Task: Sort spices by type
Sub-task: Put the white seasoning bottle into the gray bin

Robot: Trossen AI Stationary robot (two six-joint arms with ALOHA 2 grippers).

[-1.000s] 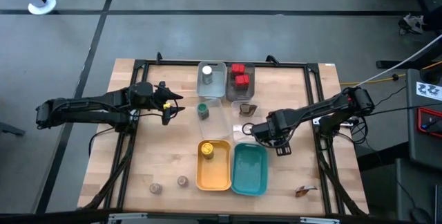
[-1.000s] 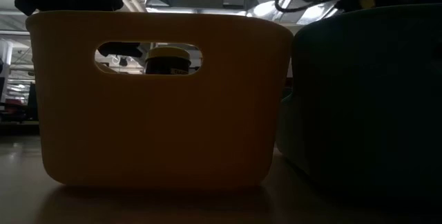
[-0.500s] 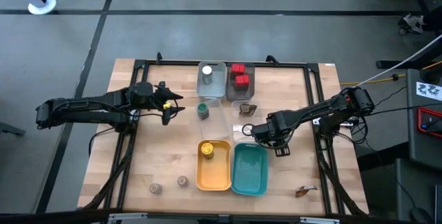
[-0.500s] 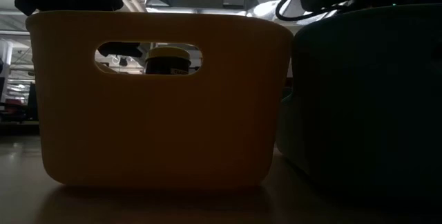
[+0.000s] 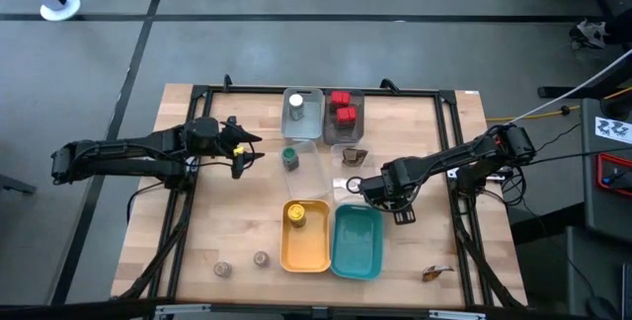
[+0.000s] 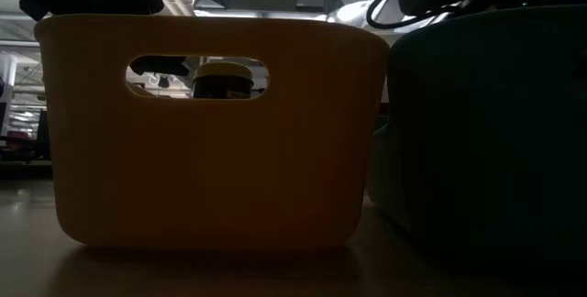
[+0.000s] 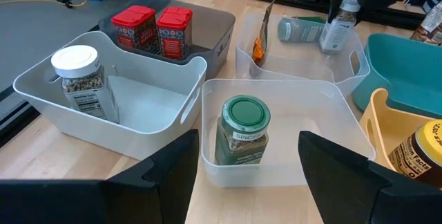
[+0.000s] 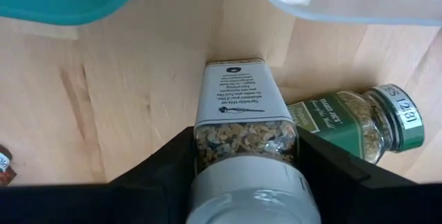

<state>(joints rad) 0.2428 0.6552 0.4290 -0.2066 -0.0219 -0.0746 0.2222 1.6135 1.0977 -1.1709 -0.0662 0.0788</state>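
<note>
Low view: the yellow bin and the teal bin wall off nearly everything; I see only the top of 1 yellow-lidded jar through the yellow bin's handle slot.
Bottom-left table: 2 small brown jars sit in the open, too small for me to read.
My left arm: stretched level across the table's left side, wrist pointing at the bins.
My left claw: fingers apart, holding nothing, just beside the clear bin with the green-lidded jar upright inside.
White bin: 1 white-lidded jar standing upright.
Grey bin: 2 red tins side by side.
Far clear bin: 1 brown pouch leaning on its wall; beyond the bin, 1 jar lying down, 1 upright; the labels are too far off for me to read.
My right arm: reaches in from the right edge, elbow bent, wrist down low over the wood to the right of the far clear bin and the teal bin.
My right claw: fingers on both sides of a white-capped jar, flush with its glass; I cannot tell whether I grip it or only flank it.
That jar: upright, its cap partly cut off at the frame edge.
Beside it: 1 green-labelled jar on its side, touching the first, its bottom end hidden.
Bottom-right table: 1 small brown item, too small to identify.
</note>
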